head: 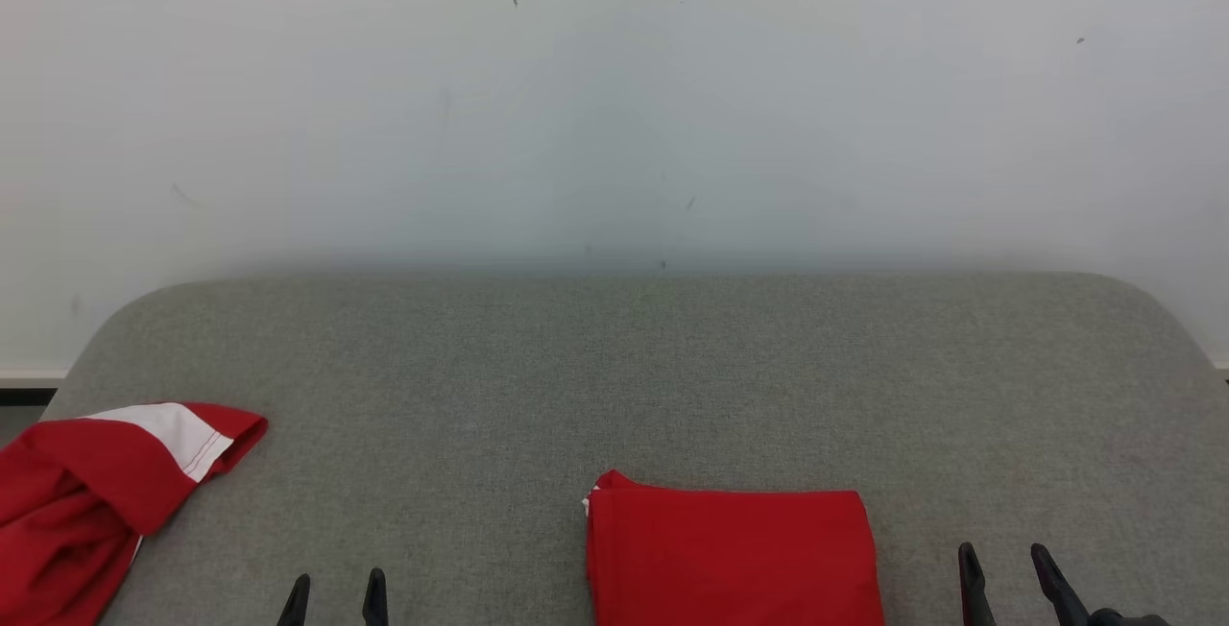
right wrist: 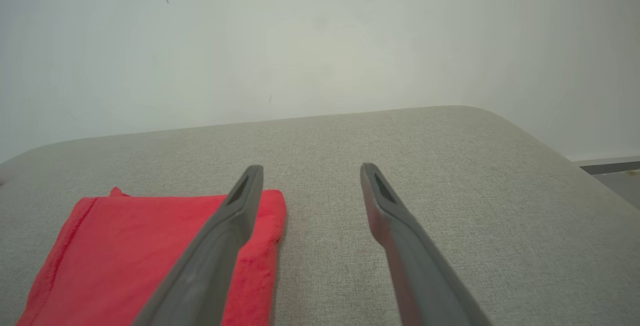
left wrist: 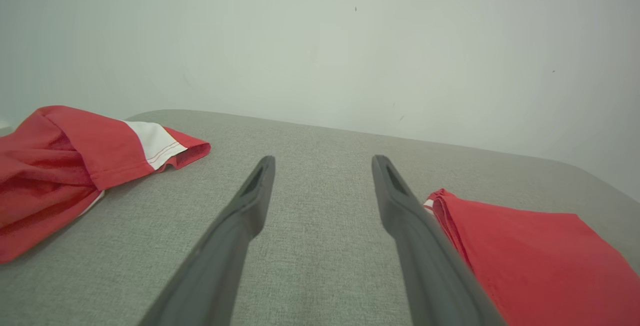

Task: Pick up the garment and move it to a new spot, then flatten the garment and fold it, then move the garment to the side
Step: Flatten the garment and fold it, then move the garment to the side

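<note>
**Ana:** Where is the garment?

**Ben:** The folded garment (head: pixel 732 559) is red with a bit of white at its back left corner. It lies flat at the bottom middle of the head view, on the grey pad (head: pixel 614 367).

**Ana:** What else is around?

**Ben:** A crumpled garment (head: pixel 86 501), red with a white stripe, sits at the lower left, at the pad's edge. Behind the pad stands a pale wall (head: pixel 614 79) with tiny dark specks.

**Ana:** And the hands?

**Ben:** The left gripper (head: pixel 339 574) is at the bottom, between the two garments. Its fingers are wide apart and hold nothing. The right gripper (head: pixel 1001 546) is at the lower right, just beside the folded garment. It is spread wide and holds nothing too.

**Ana:** Does anything block the view?

**Ben:** In the right wrist view, one finger covers part of the folded garment.
</note>
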Robot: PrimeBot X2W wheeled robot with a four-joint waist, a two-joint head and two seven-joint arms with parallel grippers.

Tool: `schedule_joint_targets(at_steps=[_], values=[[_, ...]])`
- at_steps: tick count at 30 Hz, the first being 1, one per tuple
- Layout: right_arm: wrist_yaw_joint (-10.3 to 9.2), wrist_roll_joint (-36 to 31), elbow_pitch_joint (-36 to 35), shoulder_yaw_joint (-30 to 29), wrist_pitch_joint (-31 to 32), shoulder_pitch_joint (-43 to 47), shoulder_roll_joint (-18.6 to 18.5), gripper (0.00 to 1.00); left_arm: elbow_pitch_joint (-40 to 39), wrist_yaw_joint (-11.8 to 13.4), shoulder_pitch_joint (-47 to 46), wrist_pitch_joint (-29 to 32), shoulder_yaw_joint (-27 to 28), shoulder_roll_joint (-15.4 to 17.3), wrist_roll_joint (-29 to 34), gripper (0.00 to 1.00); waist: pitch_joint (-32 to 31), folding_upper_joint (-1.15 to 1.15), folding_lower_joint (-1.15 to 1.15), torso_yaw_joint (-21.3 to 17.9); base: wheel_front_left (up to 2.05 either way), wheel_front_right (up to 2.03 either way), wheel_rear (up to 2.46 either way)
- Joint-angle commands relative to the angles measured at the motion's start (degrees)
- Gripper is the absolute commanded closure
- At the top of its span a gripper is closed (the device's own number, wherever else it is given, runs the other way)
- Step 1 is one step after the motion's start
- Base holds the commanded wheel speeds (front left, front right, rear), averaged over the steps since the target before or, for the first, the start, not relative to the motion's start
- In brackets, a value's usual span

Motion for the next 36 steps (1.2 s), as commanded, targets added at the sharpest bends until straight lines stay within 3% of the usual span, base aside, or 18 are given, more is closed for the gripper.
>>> schedule_joint_targets(at_steps=[1, 14, 16, 18, 28, 36], values=[[-0.14, 0.6, 0.1, 0.2, 0.1, -0.2, 0.1, 0.00, 0.3, -0.1, 0.5, -0.2, -0.2, 0.3, -0.1, 0.00, 0.0, 0.00, 0.00, 0.0, 0.00, 0.00, 0.00], [-0.14, 3.6, 2.1, -0.3, 3.3, 0.0, 0.1, 0.00, 0.9, 0.0, 0.3, -0.2, -1.5, 0.6, -1.0, 0.00, -0.2, 0.00, 0.00, 0.4, 0.00, 0.00, 0.00], [-0.14, 8.7, 4.2, -1.5, 8.5, -0.6, 0.1, 0.00, 1.0, 0.0, 0.4, -0.2, -1.5, 0.6, -1.1, 0.00, -0.1, 0.00, 0.00, 0.4, 0.00, 0.00, 0.00], [-0.13, 9.5, 5.5, -1.7, 15.5, -2.4, 0.1, 0.00, 1.0, 0.0, 0.5, -0.2, -1.5, 0.6, -1.0, 0.00, -0.1, 0.00, 0.00, 0.4, 0.00, 0.00, 0.00], [-0.14, 7.4, 8.3, -1.5, 43.6, -14.1, 0.1, 0.00, 1.2, 0.0, -1.1, -0.2, -3.2, 0.5, -1.6, 0.00, 1.7, 0.00, 0.00, 2.2, 0.00, 0.00, 0.00], [-0.14, 4.9, 14.6, -2.8, 50.7, -18.3, 0.1, 0.00, 1.7, 0.0, -2.4, -0.2, -4.9, 0.8, -2.1, 0.00, 3.5, 0.00, 0.00, 4.9, 0.00, 0.00, 0.00]])
